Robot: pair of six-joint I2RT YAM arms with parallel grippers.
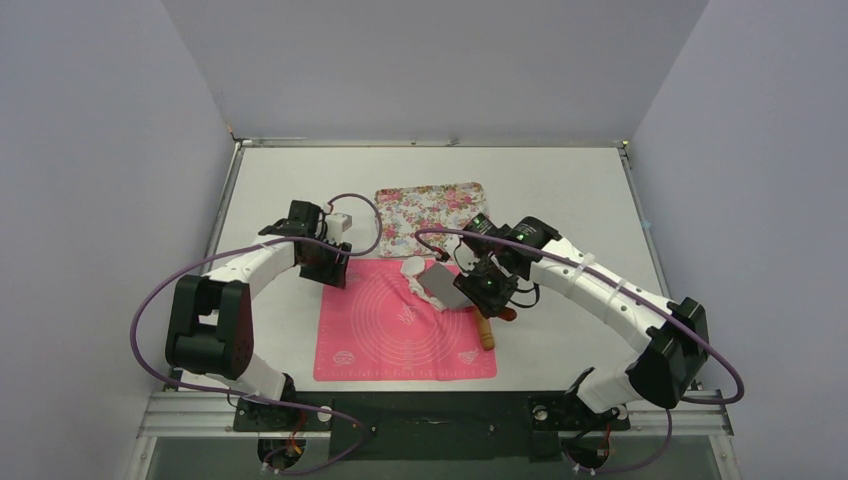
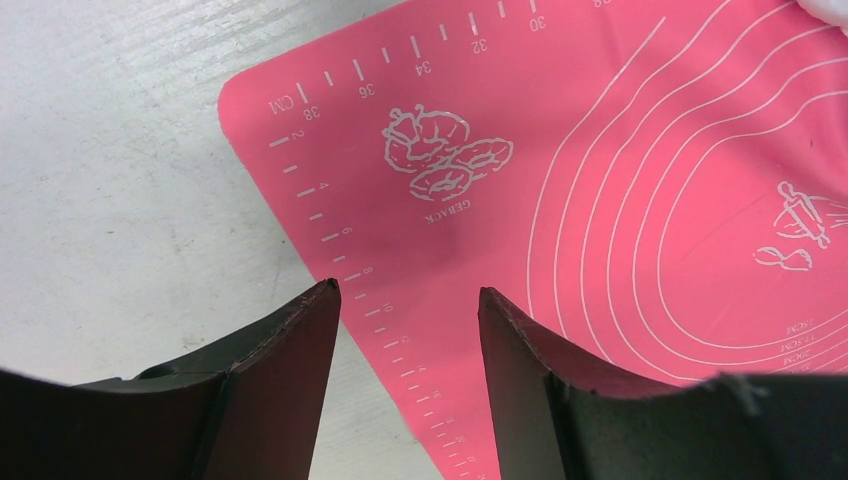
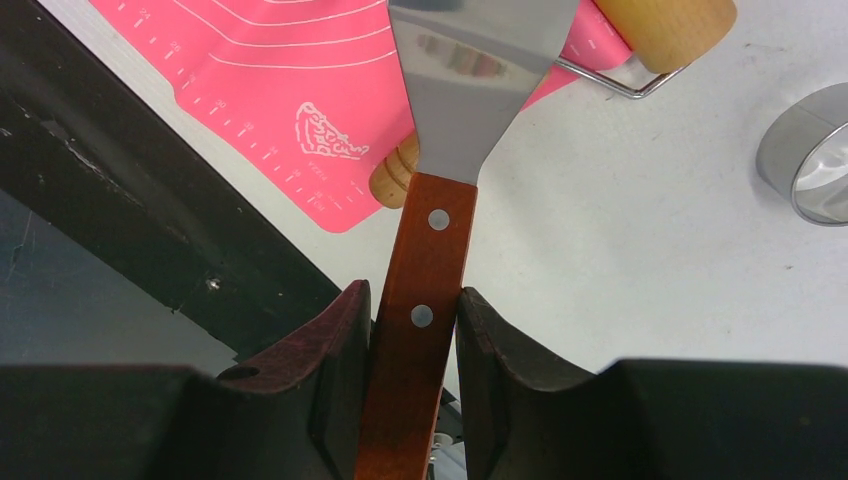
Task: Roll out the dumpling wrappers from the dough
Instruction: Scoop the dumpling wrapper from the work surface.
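The dough [image 1: 413,268] is a ragged white lump at the far edge of the pink mat [image 1: 395,330]. My right gripper [image 3: 412,292] is shut on the brown wooden handle [image 3: 425,250] of a metal spatula [image 3: 478,90]. In the top view the spatula blade [image 1: 443,285] lies tilted right beside the dough, under the right gripper [image 1: 472,290]. The left gripper [image 2: 408,290] hangs open and empty over the mat's far-left corner [image 2: 330,170]; from above the left gripper [image 1: 335,265] is at that corner. One round dumpling wrapper lies at the mat's far edge, beside the dough.
A floral tray [image 1: 430,205] lies behind the mat. A wooden rolling pin [image 1: 485,330] rests at the mat's right edge, its roller end [image 3: 670,25] near the blade. A metal ring cutter [image 3: 810,150] stands on the table to the right.
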